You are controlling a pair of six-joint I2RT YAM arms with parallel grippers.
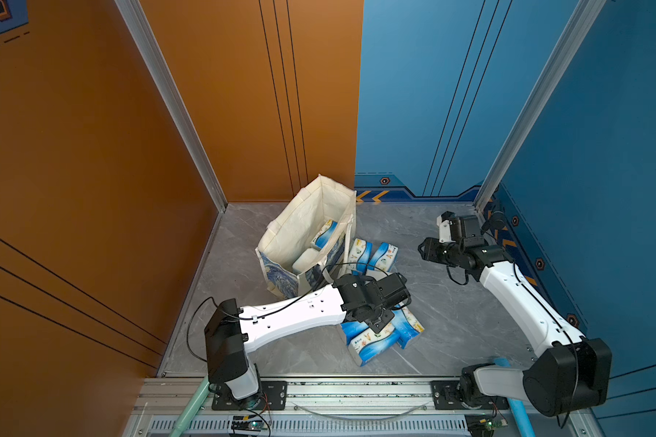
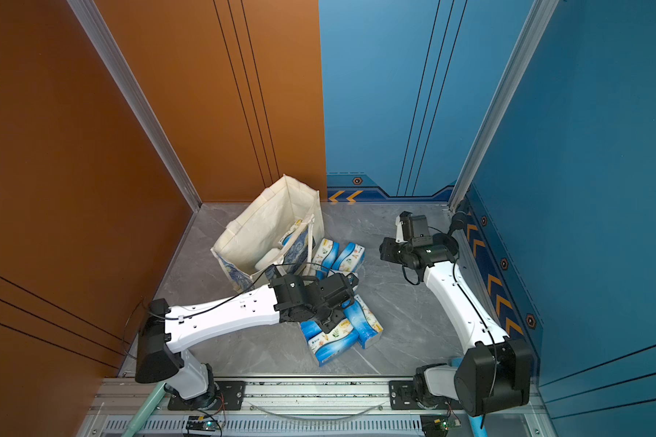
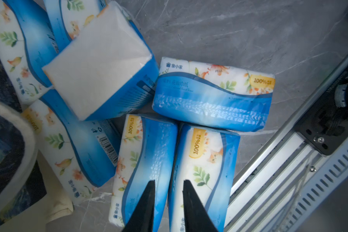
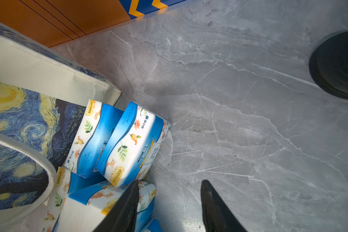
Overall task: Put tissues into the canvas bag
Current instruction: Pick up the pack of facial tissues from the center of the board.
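Soft brick-shaped tissue packs point(image 1: 374, 343) in glossy blue-and-white floral film: two show inside the big cream canvas bag point(image 1: 300, 227) with the swirling blue sky print, which stands upright with its mouth open. The rest are out on the grey marble-look tabletop point(image 1: 451, 302). One bunch leans on the bag's printed wall, another lies near the bag on the robot-base side. Left gripper point(image 3: 169, 181) hangs over that second bunch, jaws only narrowly apart, nothing held, tips right above the seam between two side-by-side packs. My read: the step is picking the next pack. That gap won't span a pack, so open wider, shift off the seam, centre on one pack and clamp across its short width. Film looks slick and the fill squashes, so go deep and squeeze firmly. The pack with its plain white face up point(image 3: 96, 66) sits tilted on others and could slide if nudged. Bag cloth is limp and its cream loop handle point(image 4: 38, 160) droops over the printed wall, so release from above the mouth. Right gripper point(image 4: 170, 181) is near the bag-side bunch, jaws half open, empty.
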